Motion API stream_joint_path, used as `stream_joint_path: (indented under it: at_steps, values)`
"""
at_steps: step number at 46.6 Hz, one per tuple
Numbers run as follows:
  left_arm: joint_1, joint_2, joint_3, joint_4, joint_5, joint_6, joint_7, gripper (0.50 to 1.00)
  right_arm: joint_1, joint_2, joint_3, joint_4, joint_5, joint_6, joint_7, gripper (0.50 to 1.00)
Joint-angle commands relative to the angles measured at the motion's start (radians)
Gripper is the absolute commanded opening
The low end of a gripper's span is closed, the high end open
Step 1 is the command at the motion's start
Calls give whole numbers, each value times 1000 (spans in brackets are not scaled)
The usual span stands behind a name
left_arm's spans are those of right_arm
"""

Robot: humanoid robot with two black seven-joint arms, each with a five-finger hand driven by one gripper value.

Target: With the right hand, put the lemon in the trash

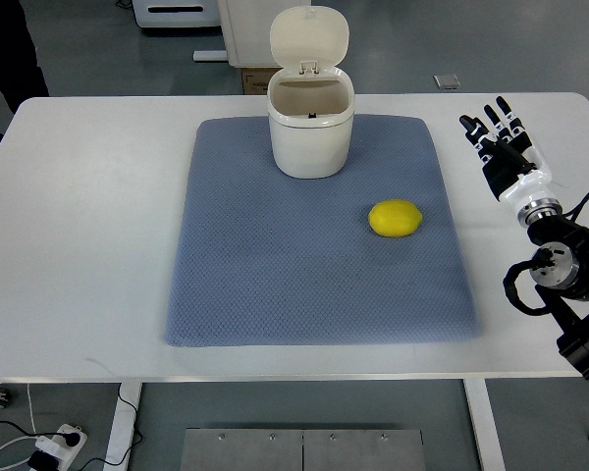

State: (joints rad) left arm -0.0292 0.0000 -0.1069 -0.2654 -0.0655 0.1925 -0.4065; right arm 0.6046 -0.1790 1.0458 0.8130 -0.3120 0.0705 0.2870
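Note:
A yellow lemon (395,218) lies on the right half of a blue-grey mat (275,275). A cream trash bin (311,123) stands upright at the mat's far edge, its lid flipped up and its mouth open. My right hand (498,132) hovers over the bare table to the right of the mat, fingers stretched out and holding nothing. It is well apart from the lemon, about a hand's length to its right and slightly farther back. The left arm does not show.
The white table (88,245) carries the mat. Beyond its far edge stand a white cabinet and a cardboard box (253,78). A dark shape shows at the top left corner. A power strip (54,446) lies on the floor below the near edge.

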Motion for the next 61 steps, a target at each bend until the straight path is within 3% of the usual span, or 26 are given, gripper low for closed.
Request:
stream_joint_path:
  at_steps: [1, 61]
  values:
    - [0, 0, 1, 0, 0, -1, 0, 1000, 1, -1, 0, 0, 1, 0, 0, 1000]
    - [8, 0, 0, 0, -2, 2, 0, 1000, 40, -7, 0, -1, -1, 5, 1, 1000]
